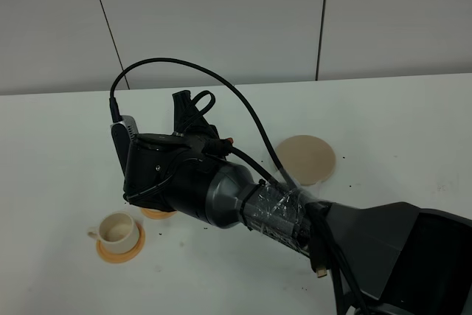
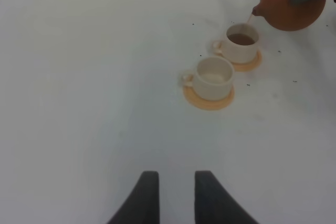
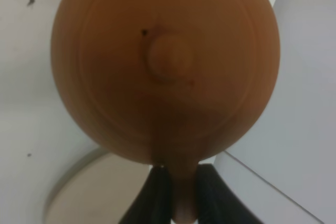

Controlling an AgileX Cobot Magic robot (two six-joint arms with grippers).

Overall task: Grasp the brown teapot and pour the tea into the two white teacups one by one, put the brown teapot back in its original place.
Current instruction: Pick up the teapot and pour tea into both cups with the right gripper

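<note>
The brown teapot (image 2: pixel 287 9) hangs tilted over the far white teacup (image 2: pixel 242 43), and a thin stream runs from its spout into brown tea in that cup. The near teacup (image 2: pixel 214 77) looks empty on its orange saucer (image 2: pixel 209 100). My right gripper (image 3: pixel 184 195) is shut on the teapot's handle, with the lid (image 3: pixel 168 59) facing the camera. In the exterior view my right arm (image 1: pixel 214 193) hides the teapot and the far cup; only one teacup (image 1: pixel 118 229) shows. The beige coaster (image 1: pixel 306 158) lies bare. My left gripper (image 2: pixel 176 195) is slightly open and empty, short of the cups.
Dark specks dot the white table (image 2: pixel 79 77) around the cups. A black cable (image 1: pixel 221 82) loops above my right wrist. A pale wall panel (image 1: pixel 221 20) rises behind the table. A beige disc (image 3: pixel 84 195), likely the coaster, shows past the teapot in the right wrist view.
</note>
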